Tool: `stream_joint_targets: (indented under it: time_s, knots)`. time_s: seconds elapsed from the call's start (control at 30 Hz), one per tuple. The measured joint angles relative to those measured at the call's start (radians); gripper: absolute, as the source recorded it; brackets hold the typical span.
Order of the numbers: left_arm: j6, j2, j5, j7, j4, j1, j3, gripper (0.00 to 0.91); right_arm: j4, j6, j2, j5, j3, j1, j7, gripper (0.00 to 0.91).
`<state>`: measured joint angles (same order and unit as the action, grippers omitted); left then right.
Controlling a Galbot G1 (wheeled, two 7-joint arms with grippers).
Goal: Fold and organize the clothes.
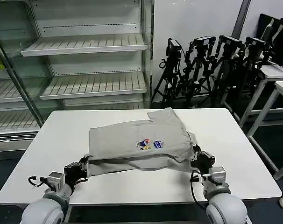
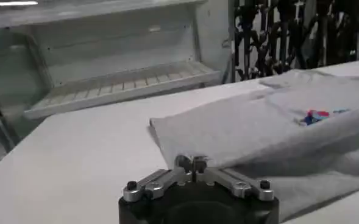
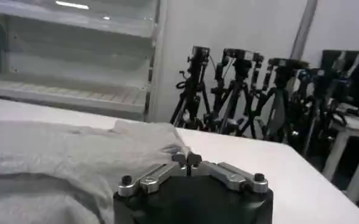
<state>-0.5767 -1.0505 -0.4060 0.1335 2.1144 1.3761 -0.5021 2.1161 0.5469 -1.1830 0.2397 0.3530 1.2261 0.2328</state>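
Observation:
The clothes are one light grey T-shirt [image 1: 132, 135] lying folded over itself in the middle of the white table [image 1: 53, 140], its small blue, red and yellow graphic [image 1: 151, 144] facing up. A lower layer spreads out from under the top one toward the table's near edge. My left gripper [image 1: 81, 167] is raised above the table at the top layer's near left corner, shut on the cloth [image 2: 246, 128], fingertips together at the edge [image 2: 191, 163]. My right gripper [image 1: 197, 156] is at the near right corner, also shut where the fabric [image 3: 63, 152] reaches its tips [image 3: 187, 160].
An empty refrigerated shelf unit [image 1: 85, 46] stands behind the table. A row of black camera tripods [image 1: 211, 60] lines the back wall to the right, and other white tables [image 1: 277, 79] stand at the far right. Bare tabletop surrounds the shirt on every side.

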Motion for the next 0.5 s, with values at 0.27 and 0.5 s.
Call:
stream_joint_targets:
  time_s: [0.27,0.5]
  knots:
    - [0.001,-0.021,0.026,0.006,-0.016,-0.004,0.004,0.02,-0.12,-0.005,-0.012,-0.021,-0.054,-0.091,-0.004,0.0]
    - [0.001,-0.045,0.035,0.009,-0.029,-0.006,0.009,0.907,-0.202,-0.009,-0.032,-0.044,-0.084,-0.136,-0.005,0.907]
